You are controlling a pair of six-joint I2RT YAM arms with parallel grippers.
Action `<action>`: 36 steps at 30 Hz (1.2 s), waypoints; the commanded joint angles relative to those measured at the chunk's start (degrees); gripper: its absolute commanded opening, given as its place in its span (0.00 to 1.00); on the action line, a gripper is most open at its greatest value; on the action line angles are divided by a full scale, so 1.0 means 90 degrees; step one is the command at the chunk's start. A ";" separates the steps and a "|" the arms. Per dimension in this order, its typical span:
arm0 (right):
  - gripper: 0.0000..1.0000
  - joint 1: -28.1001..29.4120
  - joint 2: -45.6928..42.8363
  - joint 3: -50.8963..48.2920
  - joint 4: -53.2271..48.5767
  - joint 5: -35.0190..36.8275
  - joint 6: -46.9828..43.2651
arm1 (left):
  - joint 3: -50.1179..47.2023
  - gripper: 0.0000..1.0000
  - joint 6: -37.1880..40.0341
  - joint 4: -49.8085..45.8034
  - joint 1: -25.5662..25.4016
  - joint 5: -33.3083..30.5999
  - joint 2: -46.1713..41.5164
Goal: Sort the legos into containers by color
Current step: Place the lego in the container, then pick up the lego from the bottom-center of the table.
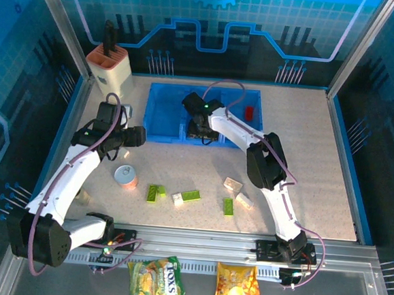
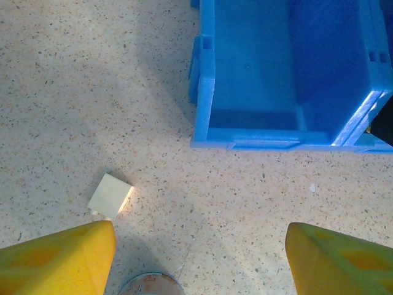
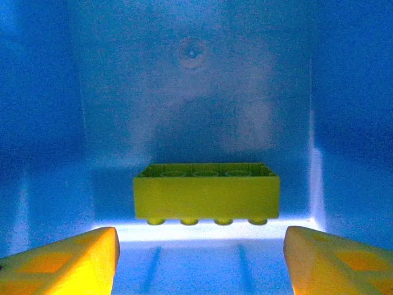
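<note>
Top: right tool [image 1: 200,128] sits low in the middle compartment of the tray [image 1: 160,117]. Left tool [image 1: 136,137] is near the tray's left corner. Legos [image 1: 191,195] lie loose on the table [image 1: 318,164].
Left wrist: fingers apart, empty, with a white brick [image 2: 110,195] lying on the table.
Right wrist: fingers apart, with a green brick [image 3: 206,192] free inside the compartment.

The one legible print is on the green-and-yellow crinkled foil snack bag [image 1: 156,281], at about 6 o'clock in the top view, just off the near edge of the table [image 1: 318,164]. Its white capitals read roughly "OXS". The yellow foil bag [image 1: 237,287] at its 3 o'clock carries print too small to read.
</note>
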 commanded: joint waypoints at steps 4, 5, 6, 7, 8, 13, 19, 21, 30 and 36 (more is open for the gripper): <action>0.72 0.0188 -0.0768 -0.0269 -0.0245 0.0065 0.0098 | -0.0063 0.74 0.0116 0.0054 0.0062 0.0083 -0.0079; 0.72 0.0227 -0.0843 -0.0337 -0.0244 0.0083 0.0103 | -0.0055 0.74 0.0126 0.0048 0.0068 0.0083 -0.0084; 0.72 0.0272 -0.0926 -0.0421 -0.0243 0.0094 0.0115 | -0.0053 0.74 0.0132 0.0050 0.0063 0.0083 -0.0086; 0.72 0.0308 -0.1002 -0.0481 -0.0244 0.0104 0.0127 | -0.0048 0.74 0.0117 0.0051 0.0068 0.0088 -0.0079; 0.72 0.0359 -0.1086 -0.0578 -0.0245 0.0096 0.0140 | -0.0053 0.74 0.0122 0.0047 0.0071 0.0092 -0.0084; 0.72 0.0659 -0.1514 -0.1117 -0.0209 0.0114 0.0239 | -0.0051 0.74 0.0119 0.0047 0.0080 0.0103 -0.0093; 0.72 0.1109 -0.2039 -0.1934 -0.0148 0.0058 0.0409 | -0.0041 0.74 0.0117 0.0056 0.0097 0.0130 -0.0093; 0.71 0.1282 -0.2229 -0.2302 -0.0065 0.0002 0.0525 | -0.0041 0.74 0.0112 0.0057 0.0100 0.0141 -0.0097; 0.70 0.2082 -0.2585 -0.3287 0.0005 -0.0115 0.0788 | -0.0049 0.74 0.0101 0.0058 0.0110 0.0167 -0.0069; 0.69 0.2601 -0.2596 -0.3645 -0.0006 -0.0139 0.1089 | -0.0043 0.74 0.0096 0.0064 0.0110 0.0179 -0.0040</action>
